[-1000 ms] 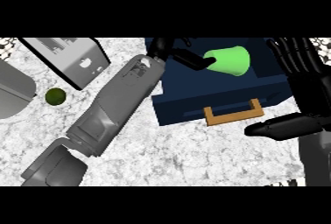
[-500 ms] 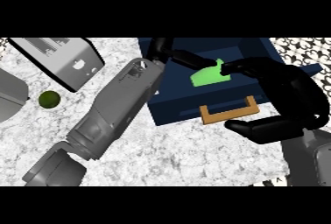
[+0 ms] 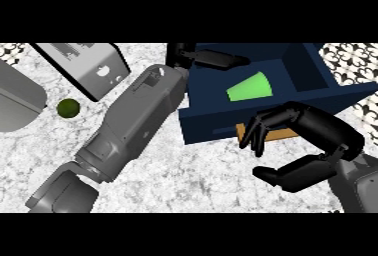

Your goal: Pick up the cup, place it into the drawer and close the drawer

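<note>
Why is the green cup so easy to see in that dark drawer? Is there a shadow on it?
Head view: the green cup looks evenly bright against the dark blue drawer, with no plain shadow or glare showing on it; the black right hand covers part of the drawer's front.

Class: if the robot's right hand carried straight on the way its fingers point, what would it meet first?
Probably the wooden handle on the drawer front; the right hand overlaps it in view, depth unclear.
</note>
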